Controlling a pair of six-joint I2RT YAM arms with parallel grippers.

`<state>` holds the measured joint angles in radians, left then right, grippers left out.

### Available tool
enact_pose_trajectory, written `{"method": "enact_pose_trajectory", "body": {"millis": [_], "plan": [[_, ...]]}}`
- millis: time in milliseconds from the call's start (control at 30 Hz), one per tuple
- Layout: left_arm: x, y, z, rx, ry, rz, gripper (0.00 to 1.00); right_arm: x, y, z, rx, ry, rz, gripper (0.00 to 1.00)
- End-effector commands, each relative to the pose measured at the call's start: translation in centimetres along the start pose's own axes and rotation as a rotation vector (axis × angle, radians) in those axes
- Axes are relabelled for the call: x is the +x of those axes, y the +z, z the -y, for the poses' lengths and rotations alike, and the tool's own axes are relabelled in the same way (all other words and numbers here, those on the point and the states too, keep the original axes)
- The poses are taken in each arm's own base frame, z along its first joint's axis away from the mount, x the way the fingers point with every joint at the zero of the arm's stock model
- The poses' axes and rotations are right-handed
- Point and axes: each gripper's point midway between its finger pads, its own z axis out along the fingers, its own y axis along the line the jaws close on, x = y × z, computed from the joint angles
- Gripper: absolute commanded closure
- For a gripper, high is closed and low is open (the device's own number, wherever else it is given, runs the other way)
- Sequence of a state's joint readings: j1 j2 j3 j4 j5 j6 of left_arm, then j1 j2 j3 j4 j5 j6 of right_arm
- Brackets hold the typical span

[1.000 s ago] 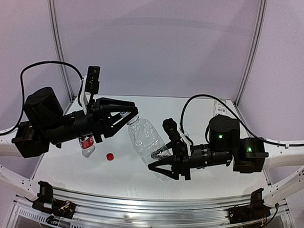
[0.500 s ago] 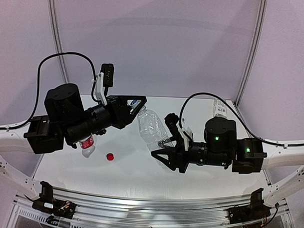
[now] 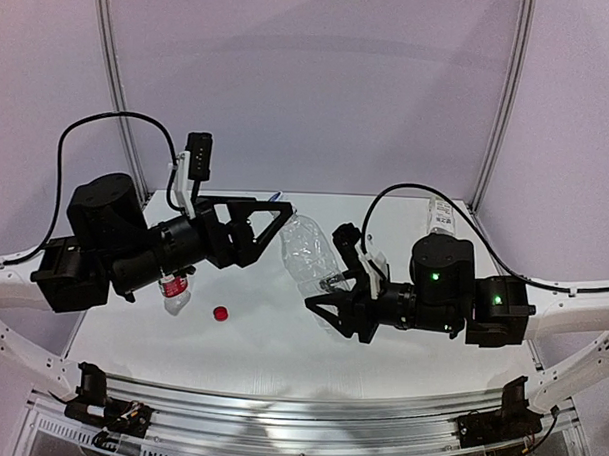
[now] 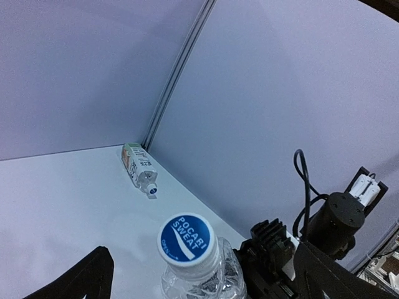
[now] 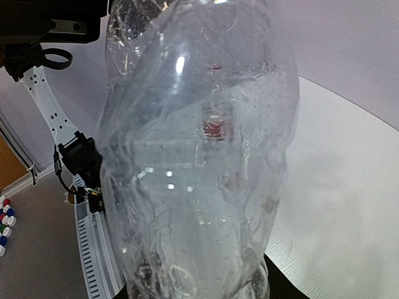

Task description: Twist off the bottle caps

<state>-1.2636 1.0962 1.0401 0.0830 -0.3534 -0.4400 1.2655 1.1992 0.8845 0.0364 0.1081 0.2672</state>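
Nearest the bases, short of your left fingers and below them, a loose red cap (image 3: 220,312) lies on the table (image 3: 280,357). It is just beside the red-labelled bottle (image 3: 174,289), whose neck is hidden under the left arm.

Your right gripper (image 3: 332,311) pinches the lower body of the ribbed bottle (image 3: 306,250) and carries it off the table. In the right wrist view the clear wall fills everything ahead of those fingers.

From that grip the bottle's long axis runs away and leftward, straight toward your left gripper (image 3: 269,235). Its fingers (image 4: 87,280) are spread wide and hold nothing.

The blue-and-white cap (image 4: 186,240) sits centred in that gap, touching neither finger. Its printed top faces back at the wrist, and it is still seated on the neck. You cannot tell from here how far it is loosened.

So the left arm is the one placed for the cap. As I read it, the coming move is to close squarely across the cap and twist about the bottle's axis. An off-centre closure would likely slip on the rim.

Farthest out, well beyond both sets of fingers, the white-and-green-labelled bottle (image 4: 136,165) lies on its side. Its own cap (image 4: 153,189) is on and turned toward your left fingers.
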Motion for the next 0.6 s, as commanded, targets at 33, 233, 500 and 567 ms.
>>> {"method": "enact_pose_trajectory", "body": {"millis": [33,233,500,567], "plan": [[-0.7,-2.6,1.3,0.127,0.058,0.014,0.01,-0.8,-0.9,-0.5,-0.032,0.007,0.034,1.00],[-0.9,-5.1,1.9,0.253,0.120,0.030,0.01,-1.0,-1.8,-4.2,-0.253,0.000,0.034,1.00],[-1.5,-7.3,4.3,0.461,0.155,0.061,0.03,-0.5,-2.2,-7.3,-0.430,0.001,-0.011,1.00],[-1.4,-7.4,4.9,0.498,0.162,0.059,0.04,-0.3,-2.1,-7.9,-0.465,0.004,-0.026,1.00]]}}
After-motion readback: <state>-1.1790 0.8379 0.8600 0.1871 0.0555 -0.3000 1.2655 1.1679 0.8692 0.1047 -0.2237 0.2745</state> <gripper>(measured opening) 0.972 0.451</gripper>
